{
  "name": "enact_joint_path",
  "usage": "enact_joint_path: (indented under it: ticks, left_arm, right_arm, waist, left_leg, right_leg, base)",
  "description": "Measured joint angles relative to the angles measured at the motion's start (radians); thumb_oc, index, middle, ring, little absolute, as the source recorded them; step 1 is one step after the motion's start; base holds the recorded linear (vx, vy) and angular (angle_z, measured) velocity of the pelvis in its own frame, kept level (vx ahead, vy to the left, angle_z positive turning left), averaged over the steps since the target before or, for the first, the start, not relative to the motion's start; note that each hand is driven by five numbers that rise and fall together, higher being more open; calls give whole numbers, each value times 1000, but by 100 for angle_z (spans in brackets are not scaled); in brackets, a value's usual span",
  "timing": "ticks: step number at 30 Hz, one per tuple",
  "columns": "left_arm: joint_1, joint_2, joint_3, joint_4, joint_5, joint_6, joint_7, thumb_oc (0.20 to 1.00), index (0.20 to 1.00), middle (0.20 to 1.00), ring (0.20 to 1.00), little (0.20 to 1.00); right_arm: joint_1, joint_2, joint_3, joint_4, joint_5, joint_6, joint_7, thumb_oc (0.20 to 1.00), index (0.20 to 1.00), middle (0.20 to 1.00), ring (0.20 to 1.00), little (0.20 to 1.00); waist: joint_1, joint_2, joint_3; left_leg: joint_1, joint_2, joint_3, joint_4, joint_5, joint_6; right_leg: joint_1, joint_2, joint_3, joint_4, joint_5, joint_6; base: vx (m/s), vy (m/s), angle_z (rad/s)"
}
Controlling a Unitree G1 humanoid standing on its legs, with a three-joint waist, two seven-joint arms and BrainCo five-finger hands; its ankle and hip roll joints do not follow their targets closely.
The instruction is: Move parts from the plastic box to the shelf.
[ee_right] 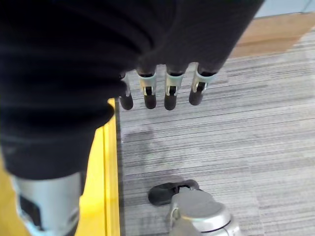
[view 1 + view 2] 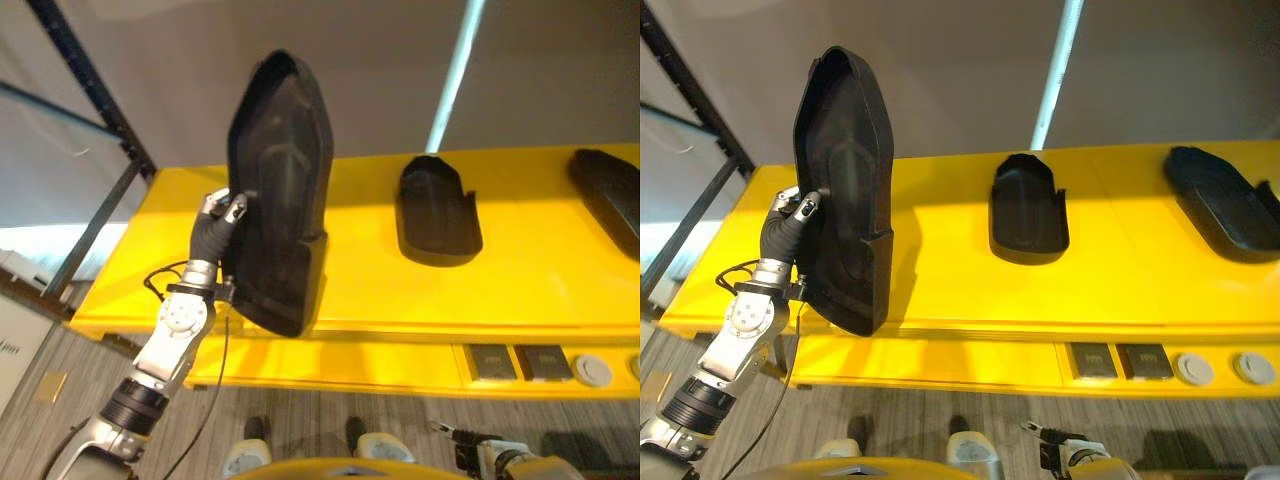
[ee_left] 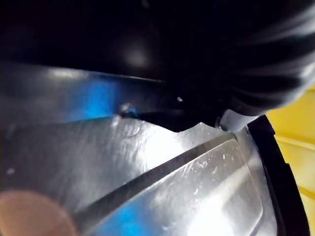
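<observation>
Left hand (image 2: 222,222) fingers (image 2: 234,208) clamp the upright black part (image 2: 280,190) (right hand (image 1: 162,93) fingers hang straight) above the yellow shelf (image 2: 520,290).

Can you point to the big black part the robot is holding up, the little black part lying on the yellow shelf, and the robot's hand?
Big black part (image 2: 845,190), right eye view, its middle.
Little black part (image 2: 1028,212), right eye view, its hollow inside.
Left hand (image 2: 790,225), right eye view, its dark cover.

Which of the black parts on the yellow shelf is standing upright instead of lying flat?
The large black part held by the left hand; the other two parts lie flat.
</observation>
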State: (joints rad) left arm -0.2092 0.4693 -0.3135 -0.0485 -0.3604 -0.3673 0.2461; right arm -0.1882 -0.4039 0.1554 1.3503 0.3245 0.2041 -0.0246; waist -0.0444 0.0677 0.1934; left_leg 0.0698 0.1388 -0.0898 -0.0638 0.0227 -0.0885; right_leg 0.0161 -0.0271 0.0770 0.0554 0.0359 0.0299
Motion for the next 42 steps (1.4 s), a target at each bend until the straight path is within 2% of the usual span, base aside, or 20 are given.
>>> enact_joint_path:
  ticks: [2, 3, 5, 7, 9, 10, 12, 15, 17, 19, 21, 24, 27, 30, 38, 42]
  left_arm:
    - [-11, 0, -1, 2, 1, 1, 10, 200, 200, 200, 200, 200]
    - [-23, 9, -2, 21, 1, 7, 13, 200, 200, 200, 200, 200]
    - [-24, 52, -1, 21, 12, 34, 39, 200, 200, 200, 200, 200]
    - [-20, 99, 2, 22, 13, 79, 73, 200, 200, 200, 200, 200]
    - [-2, 135, 31, 30, 13, 131, 111, 200, 200, 200, 200, 200]
    - [-1, 136, 39, 41, 12, 151, 125, 200, 200, 200, 200, 200]
    - [0, 126, 45, 65, 12, 176, 127, 200, 200, 200, 200, 200]
    - [45, 128, 52, 67, 7, 207, 149, 200, 200, 200, 200, 200]
    - [78, 113, 57, 66, 8, 222, 164, 200, 200, 200, 200, 200]
    - [76, 88, 69, 67, -11, 230, 163, 200, 200, 200, 200, 200]
    - [35, 62, 77, 86, -32, 234, 166, 200, 200, 200, 200, 200]
    - [-84, 61, 80, 191, -53, 245, 179, 200, 200, 200, 200, 200]
    - [-128, 65, 113, 261, -55, 267, 209, 200, 200, 200, 200, 200]
    - [-176, 86, 117, 298, -57, 276, 226, 200, 200, 200, 200, 200]
    - [-236, 129, 137, 357, -46, 324, 243, 200, 200, 200, 200, 200]
    - [-242, 171, 138, 395, -27, 350, 200, 200, 200, 200, 200, 200]
  right_arm:
    - [8, -12, -2, 0, 2, 11, -8, 1000, 1000, 1000, 1000, 1000]
    - [40, 11, -12, -14, 11, 17, -17, 1000, 1000, 1000, 1000, 1000]
    - [71, 64, -23, -27, 36, 24, -23, 1000, 1000, 1000, 1000, 1000]
    - [98, 109, -23, -36, 31, 40, -30, 1000, 1000, 1000, 1000, 1000]
    - [129, 159, -22, -37, 22, 45, -43, 1000, 1000, 1000, 1000, 1000]
    - [155, 167, -37, -31, 22, 44, -49, 1000, 1000, 1000, 1000, 1000]
    - [179, 167, -39, -38, 22, 39, -50, 1000, 1000, 1000, 1000, 1000]
    - [209, 157, -40, -41, -21, 29, -50, 1000, 1000, 1000, 1000, 1000]
    - [216, 152, 0, -66, -74, 19, -90, 1000, 1000, 1000, 1000, 1000]
    - [200, 118, 31, -82, -96, 25, -84, 1000, 1000, 1000, 1000, 1000]
    - [161, 78, 50, -81, -95, 25, -62, 1000, 1000, 1000, 1000, 1000]
    - [85, 26, 68, -82, -95, 26, -44, 1000, 1000, 1000, 1000, 1000]
    - [77, 20, 67, -84, -96, 32, -49, 1000, 1000, 1000, 1000, 1000]
    - [76, 20, 72, -86, -96, 38, -42, 1000, 1000, 1000, 1000, 1000]
    - [59, 20, 85, -117, -97, 42, -40, 1000, 1000, 1000, 1000, 1000]
    - [56, 14, 86, -117, -97, 43, -39, 1000, 1000, 1000, 1000, 1000]
  waist:
    - [-26, 20, -10]
    - [-23, 0, -15]
    - [-14, -50, -17]
    - [-3, -65, -17]
    - [4, -71, -20]
    - [-1, -69, -18]
    - [-11, -68, -20]
    - [-13, -71, -23]
    - [-15, -33, -18]
    - [-13, 4, -9]
    - [-13, 27, 12]
    - [-21, 57, 92]
    - [-53, 60, 125]
    - [-64, 59, 145]
    - [-68, 56, 162]
    - [-69, 63, 178]
  left_leg:
    - [14, -27, 17, 9, 9, 26]
    - [40, -60, 39, -16, 45, 11]
    - [38, -104, 70, -16, 37, 35]
    - [37, -122, 103, -16, 35, 64]
    - [37, -130, 134, -16, 29, 78]
    - [29, -132, 135, -20, 27, 86]
    - [15, -133, 118, -20, 31, 86]
    - [-1, -135, 127, -22, 39, 68]
    - [-27, -116, 133, -22, 46, 54]
    - [-77, -93, 145, -21, 64, 39]
    - [-135, -80, 146, -17, 83, 31]
    - [-171, -69, 149, -22, 96, 25]
    - [-177, -57, 160, -22, 98, 20]
    - [-197, -57, 164, -22, 102, 16]
    - [-189, -57, 174, -22, 108, 14]
    - [-170, -58, 183, -22, 101, 8]
  right_leg:
    - [-7, -12, 6, -1, 14, 39]
    - [-14, -38, 22, 2, 4, 51]
    - [-20, -98, 14, -20, 4, 48]
    - [-19, -143, -43, -48, 4, 50]
    - [-15, -170, -111, -45, 31, 90]
    - [-7, -162, -130, -31, 47, 108]
    - [26, -146, -149, -38, 39, 110]
    - [44, -142, -149, -111, 47, 118]
    - [28, -124, -149, -140, 66, 111]
    - [-27, -103, -150, -144, 84, 96]
    - [-88, -88, -147, -144, 96, 86]
    - [-126, -76, -143, -144, 112, 77]
    - [-136, -68, -141, -145, 112, 77]
    - [-157, -68, -137, -145, 123, 71]
    - [-153, -70, -138, -145, 127, 78]
    - [-136, -72, -133, -145, 122, 82]
  base:
    - [79, 271, -47]
    - [65, 197, -32]
    - [37, 146, -37]
    - [-5, 86, -46]
    - [5, 87, -46]
    - [18, 85, -9]
    - [18, 17, 12]
    - [-21, -74, -6]
    - [-138, -78, -7]
    - [-225, -36, -13]
    - [-147, 10, -8]
    - [-38, 5, -6]
    - [-24, -20, -10]
    - [-9, -9, -3]
    - [4, -9, -1]
    - [31, 46, -4]
